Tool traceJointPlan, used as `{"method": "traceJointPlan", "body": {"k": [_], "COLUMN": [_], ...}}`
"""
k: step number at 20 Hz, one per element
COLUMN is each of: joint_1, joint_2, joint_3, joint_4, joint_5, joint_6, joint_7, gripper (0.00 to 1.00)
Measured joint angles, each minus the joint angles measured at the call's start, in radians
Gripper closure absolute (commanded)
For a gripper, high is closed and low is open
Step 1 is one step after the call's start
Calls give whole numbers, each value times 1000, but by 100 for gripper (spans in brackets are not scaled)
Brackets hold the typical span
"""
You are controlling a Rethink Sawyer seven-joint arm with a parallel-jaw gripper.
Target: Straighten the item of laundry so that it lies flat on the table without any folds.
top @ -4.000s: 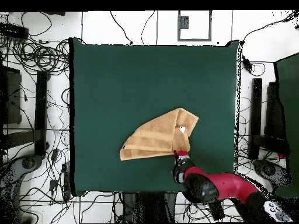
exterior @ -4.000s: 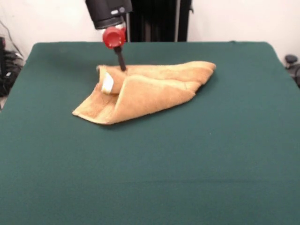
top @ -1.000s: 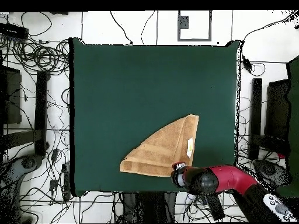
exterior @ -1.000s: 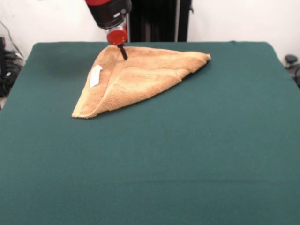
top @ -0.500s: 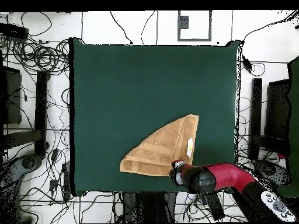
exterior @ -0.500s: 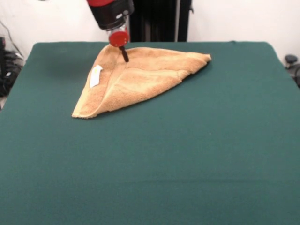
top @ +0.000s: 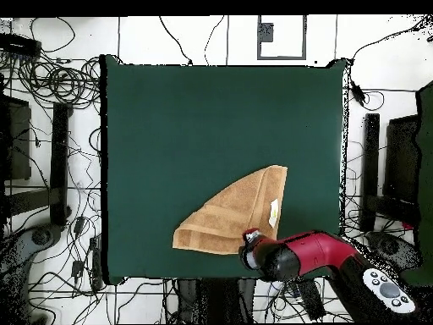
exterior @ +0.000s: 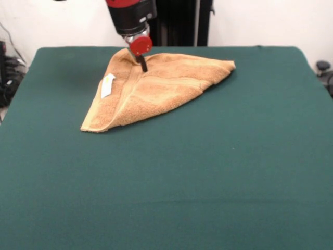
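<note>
The item of laundry [exterior: 161, 86], a tan-orange towel, lies folded into a rough triangle on the far left part of the green table [exterior: 208, 182]. Its white label [exterior: 107, 85] shows on the left flap. My gripper [exterior: 142, 66] comes down onto the towel's far part, where the top layer's edge begins, and looks shut on the cloth there. In the overhead view the towel [top: 237, 212] sits low and right on the table [top: 186, 127], with the gripper [top: 247, 239] at its bottom edge.
Cables and stands [top: 51, 169] surround the table on the floor. The red arm [top: 317, 254] reaches in from the lower right of the overhead view. The table's far edge [exterior: 166, 48] runs just behind the towel.
The towel, bunched four seconds ago, was drawn out toward the far edge into a flatter triangle. In the last second the gripper shifted slightly nearer and right over the towel, the fold's top following.
</note>
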Motion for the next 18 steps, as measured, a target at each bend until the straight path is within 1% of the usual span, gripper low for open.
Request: {"method": "traceJointPlan", "body": {"k": [12, 18], "joint_1": [45, 44], "joint_2": [-12, -12], "joint_3": [-49, -50], "joint_4": [1, 2], "joint_5": [-6, -4], "joint_6": [-54, -58], "joint_7": [0, 0], "gripper": [0, 0]}}
